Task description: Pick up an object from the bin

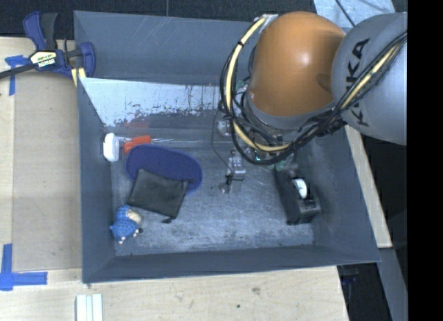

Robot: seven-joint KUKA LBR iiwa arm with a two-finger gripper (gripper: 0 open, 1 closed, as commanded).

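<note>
Jaws hanging over a bare patch of the grey metal bin [228, 233] floor.
Honestly can't tell if the jaws are clenched or released. A flat dark-blue oval pad [166, 162] is lying just left of them, with a black square fabric piece [158, 194] overlapping its far lower edge. A black rectangular box with a white round spot [296, 195] is sitting near their right.

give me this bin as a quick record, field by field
bin: grey metal
gripper: over bare floor near the bin's middle
left of it: blue oval, with a dark square overlapping its lower edge
far left: clear tube with a white cap
lower left corner: small blue toy
right of it: black box under the arm
</note>
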